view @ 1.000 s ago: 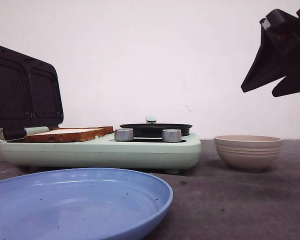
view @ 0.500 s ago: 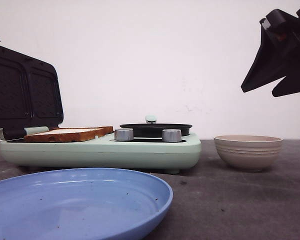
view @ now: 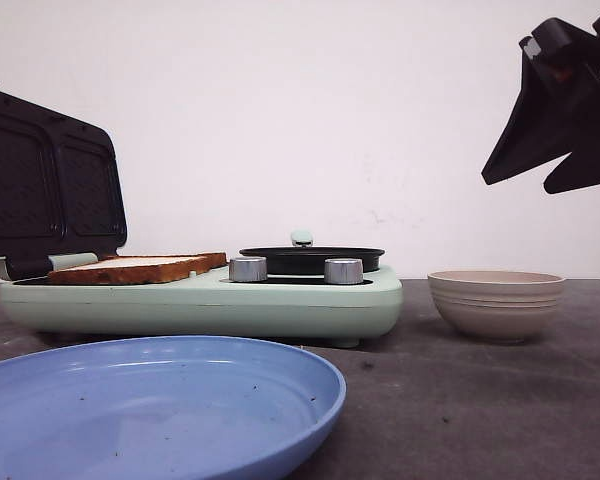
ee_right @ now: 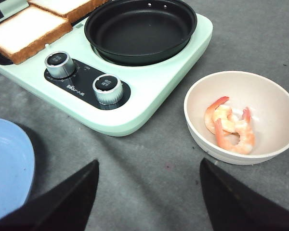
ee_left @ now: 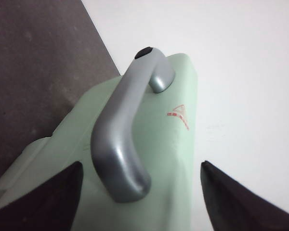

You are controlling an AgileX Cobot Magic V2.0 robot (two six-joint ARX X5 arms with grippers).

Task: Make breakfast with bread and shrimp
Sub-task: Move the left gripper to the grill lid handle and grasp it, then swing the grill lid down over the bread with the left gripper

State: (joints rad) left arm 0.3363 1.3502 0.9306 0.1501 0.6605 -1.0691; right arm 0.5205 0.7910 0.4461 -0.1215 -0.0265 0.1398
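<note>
Left gripper point(ee_left: 139, 192) shows in its wrist view as two dark, wedge-shaped fingers point(ee_left: 43, 202) spread wide apart, one on each side of the smooth grey handle point(ee_left: 120, 139) on the lid point(ee_left: 173, 159), touching neither it nor the matte mint plastic around it. A small red triangle mark point(ee_left: 179, 115) is printed on that plastic.

In the front view, the lid's dark, ridged inner plate point(view: 45, 185) stands raised at about 9 o'clock. Just below it the bread point(view: 130, 268), two square slices with pale, porous crumb and golden-brown crust, lies flat side by side on the lower plate of the mint-green breakfast maker point(view: 200, 305). At 12 o'clock from the two knurled metal knobs point(view: 248, 268) sits a round, shallow black pan point(view: 312, 258). A glossy blue plate point(view: 150, 405) fills the 7 o'clock foreground on the rough grey table point(view: 480, 410).

Toward 3 o'clock stands a beige bowl point(view: 496, 300) with faint ribbed rings, apart from the appliance; the right wrist view shows curled pink-and-white shrimp point(ee_right: 230, 127) lying in it. Right gripper point(ee_right: 149, 192) hangs high at 2 o'clock, its angular black fingers point(ee_right: 62, 202) parted and holding nothing.
</note>
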